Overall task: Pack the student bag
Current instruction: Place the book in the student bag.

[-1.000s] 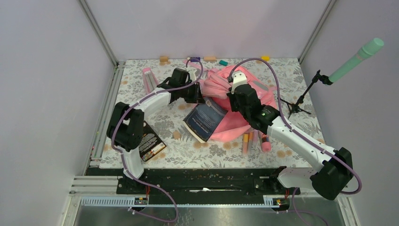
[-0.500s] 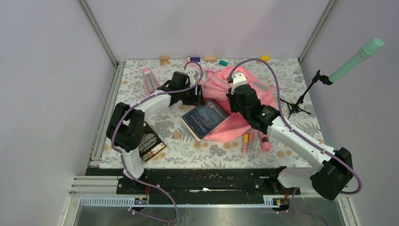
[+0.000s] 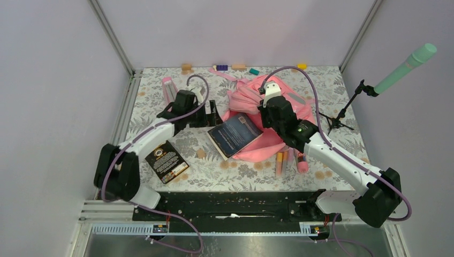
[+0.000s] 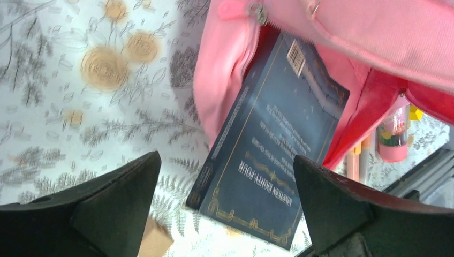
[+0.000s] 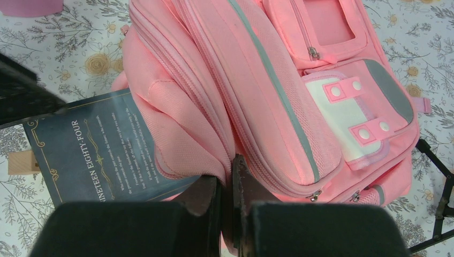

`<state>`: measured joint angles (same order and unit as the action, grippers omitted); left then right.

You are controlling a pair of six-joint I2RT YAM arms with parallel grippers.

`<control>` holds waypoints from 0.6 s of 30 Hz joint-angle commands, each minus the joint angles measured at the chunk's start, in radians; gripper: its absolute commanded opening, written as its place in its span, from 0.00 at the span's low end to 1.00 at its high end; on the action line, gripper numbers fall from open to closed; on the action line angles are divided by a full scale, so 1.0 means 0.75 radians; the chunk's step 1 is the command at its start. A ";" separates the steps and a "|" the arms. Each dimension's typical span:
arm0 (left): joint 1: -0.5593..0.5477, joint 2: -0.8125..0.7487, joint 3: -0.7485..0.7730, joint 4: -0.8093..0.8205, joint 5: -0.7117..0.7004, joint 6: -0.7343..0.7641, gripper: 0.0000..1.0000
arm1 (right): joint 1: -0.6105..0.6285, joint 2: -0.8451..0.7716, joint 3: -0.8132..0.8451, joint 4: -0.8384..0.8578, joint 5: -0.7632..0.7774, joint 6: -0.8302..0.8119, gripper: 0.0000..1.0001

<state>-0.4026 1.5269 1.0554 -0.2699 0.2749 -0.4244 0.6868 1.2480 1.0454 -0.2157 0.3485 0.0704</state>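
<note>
Surface: table under a grey floral cloth with orange rosettes (image 3: 332,85). Lying directly on it:
- soft pink fabric backpack (image 3: 246,96), far centre, crumpled
- dark blue book with gold lettering (image 3: 235,134), far end inside the backpack opening, near end on the cloth
- black book with an orange emblem (image 3: 167,160), near left, well apart from the backpack
- small tan wooden cube (image 3: 201,153), between the two books
- pink triangular stand (image 3: 170,90), far left
- far-edge row: tan wooden block (image 3: 186,68), purple block (image 3: 221,67), flat tan block (image 3: 239,66), teal block (image 3: 254,71), yellow block (image 3: 302,66)
- orange marker pens (image 3: 279,163) and a fat pink tube (image 3: 301,163), just beside the backpack's near edge
- black tripod stand (image 3: 338,122), right of the backpack
</note>
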 commanded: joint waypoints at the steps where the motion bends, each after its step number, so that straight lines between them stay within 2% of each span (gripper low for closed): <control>1: 0.046 -0.194 -0.219 0.169 -0.005 -0.221 0.99 | -0.006 -0.051 0.044 0.152 0.024 0.066 0.00; 5: 0.050 -0.300 -0.405 0.350 0.058 -0.378 0.99 | -0.007 -0.050 0.048 0.150 0.017 0.075 0.00; 11: 0.071 -0.291 -0.559 0.606 0.144 -0.534 0.98 | -0.006 -0.057 0.054 0.133 0.006 0.093 0.00; 13: 0.080 -0.257 -0.614 0.748 0.213 -0.624 0.92 | -0.006 -0.060 0.058 0.129 0.007 0.096 0.00; 14: 0.081 -0.241 -0.629 0.787 0.235 -0.647 0.85 | -0.007 -0.059 0.063 0.122 0.008 0.098 0.00; 16: 0.081 -0.215 -0.631 0.800 0.234 -0.647 0.77 | -0.007 -0.058 0.073 0.111 0.006 0.102 0.00; 18: 0.081 -0.212 -0.637 0.807 0.235 -0.644 0.73 | -0.007 -0.056 0.081 0.101 0.001 0.104 0.00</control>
<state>-0.3470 1.3556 0.5842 0.1818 0.3965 -0.8520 0.6868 1.2480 1.0454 -0.2214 0.3462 0.0959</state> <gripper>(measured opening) 0.771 0.065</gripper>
